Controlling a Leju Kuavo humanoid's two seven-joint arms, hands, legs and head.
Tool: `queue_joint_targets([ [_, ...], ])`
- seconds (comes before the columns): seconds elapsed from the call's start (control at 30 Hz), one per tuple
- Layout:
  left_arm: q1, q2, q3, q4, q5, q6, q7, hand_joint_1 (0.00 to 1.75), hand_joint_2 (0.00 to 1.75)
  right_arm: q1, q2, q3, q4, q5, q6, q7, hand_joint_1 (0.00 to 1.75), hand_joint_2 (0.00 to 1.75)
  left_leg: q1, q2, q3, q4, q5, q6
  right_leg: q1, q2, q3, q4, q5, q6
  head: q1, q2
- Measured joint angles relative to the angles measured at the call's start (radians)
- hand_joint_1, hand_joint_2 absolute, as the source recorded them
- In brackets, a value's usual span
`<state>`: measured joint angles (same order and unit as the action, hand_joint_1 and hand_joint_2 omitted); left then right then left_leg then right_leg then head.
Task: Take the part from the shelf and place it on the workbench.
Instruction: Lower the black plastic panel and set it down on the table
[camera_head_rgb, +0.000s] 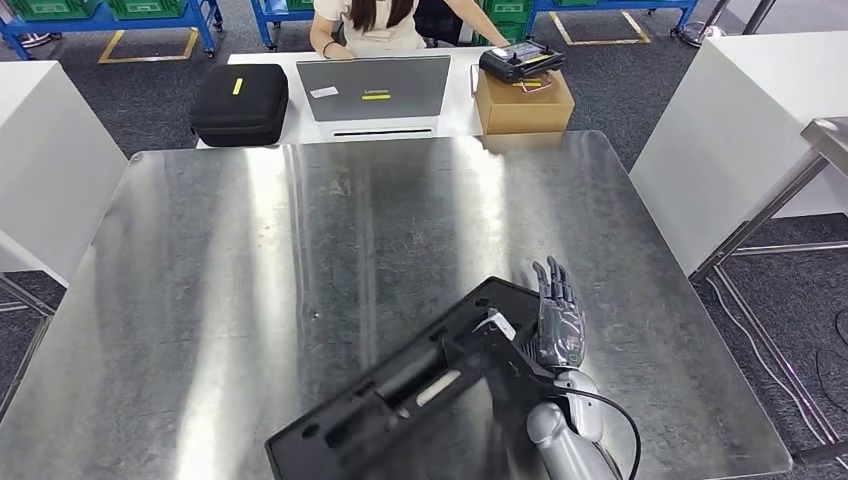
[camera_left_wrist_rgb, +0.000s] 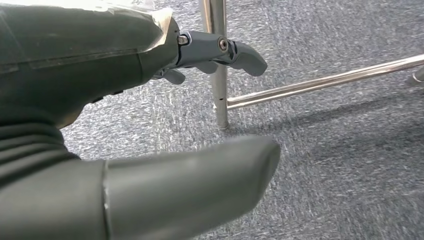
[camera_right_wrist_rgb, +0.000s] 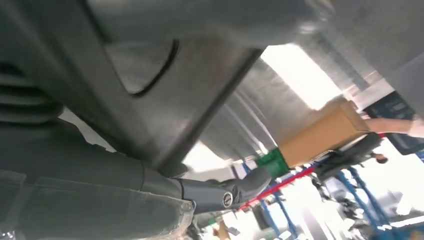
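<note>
A: Biggest thing first?

B: The steel workbench (camera_head_rgb: 300, 260), shiny, taking up most of the head view. From the right wrist view its surface shows as a streaked grey sheet.

A: And the part?

B: A flat black part (camera_head_rgb: 420, 395) held above the bench at about 5 o'clock, running from the near edge up toward the middle. It has slots and a pale strip set into it.

A: Who has hold of it?

B: The right hand (camera_head_rgb: 558, 318) lies along the part's right edge at 4 o'clock, fingers straight and pointing away from the robot. It is gripping the part. In the right wrist view the part's dark underside (camera_right_wrist_rgb: 165, 75) sits just over the hand.

A: The other hand?

B: The left hand (camera_left_wrist_rgb: 150, 125) hangs over grey carpet (camera_left_wrist_rgb: 340, 165) beside a chrome table leg (camera_left_wrist_rgb: 216, 65), fingers bent, holding nothing.

A: Anything past the bench?

B: At 12 o'clock a white desk (camera_head_rgb: 455, 105) with a grey laptop (camera_head_rgb: 372, 88), a black case (camera_head_rgb: 240, 103) with a yellow mark, and a cardboard box (camera_head_rgb: 524, 102) with a black controller (camera_head_rgb: 520, 60) on top. A person (camera_head_rgb: 385, 25) sits behind the laptop. No writing is legible on any of it except "Lenovo" on the laptop
</note>
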<state>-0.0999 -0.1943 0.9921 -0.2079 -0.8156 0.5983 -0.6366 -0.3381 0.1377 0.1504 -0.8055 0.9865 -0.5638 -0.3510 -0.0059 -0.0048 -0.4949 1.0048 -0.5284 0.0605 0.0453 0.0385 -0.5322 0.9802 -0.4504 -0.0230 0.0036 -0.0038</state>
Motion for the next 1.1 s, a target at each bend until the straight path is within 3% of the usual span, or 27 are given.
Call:
queue_joint_targets([
  [0.2, 0.003, 0.0, 0.009, 0.0, 0.0, 0.0, 0.003, 0.0, 0.0, -0.003, -0.06, 0.052, -0.095, -0.006, -0.001, 0.051, 0.0, 0.0, 0.0, -0.002, -0.009, 0.001, 0.002, 0.002, -0.001, -0.003, -0.008, 0.001, 0.001, 0.001, 0.0, 0.0],
  [0.5, 0.004, -0.001, 0.013, 0.0, 0.001, -0.007, 0.004, 0.0, 0.0, -0.101, -0.164, 0.078, -0.195, 0.004, 0.032, 0.092, 0.0, 0.0, 0.0, -0.003, -0.011, 0.001, 0.002, 0.002, -0.001, -0.003, -0.011, 0.001, 0.0, 0.001, 0.0, 0.0],
  [0.73, 0.004, -0.003, 0.017, 0.0, 0.01, -0.006, 0.001, 0.0, 0.0, -0.15, -0.195, 0.096, -0.233, 0.003, 0.077, 0.115, 0.0, 0.0, 0.0, -0.003, -0.012, 0.001, 0.002, 0.002, -0.001, -0.004, -0.011, 0.001, 0.0, 0.001, 0.0, 0.0],
  [0.93, 0.004, -0.003, 0.029, 0.0, 0.016, -0.011, -0.004, 0.0, 0.0, -0.278, -0.226, 0.106, -0.234, -0.058, 0.207, 0.134, 0.0, 0.0, 0.0, -0.004, -0.012, 0.001, 0.003, 0.002, -0.001, -0.005, -0.011, 0.001, 0.001, 0.001, 0.0, 0.0],
  [1.1, 0.004, -0.003, 0.033, 0.0, 0.018, -0.012, -0.006, 0.0, 0.0, -0.337, -0.239, 0.111, -0.22, -0.087, 0.237, 0.13, 0.0, 0.0, 0.0, -0.004, -0.012, 0.001, 0.003, 0.002, -0.001, -0.005, -0.011, 0.001, 0.001, 0.001, 0.0, 0.0],
])
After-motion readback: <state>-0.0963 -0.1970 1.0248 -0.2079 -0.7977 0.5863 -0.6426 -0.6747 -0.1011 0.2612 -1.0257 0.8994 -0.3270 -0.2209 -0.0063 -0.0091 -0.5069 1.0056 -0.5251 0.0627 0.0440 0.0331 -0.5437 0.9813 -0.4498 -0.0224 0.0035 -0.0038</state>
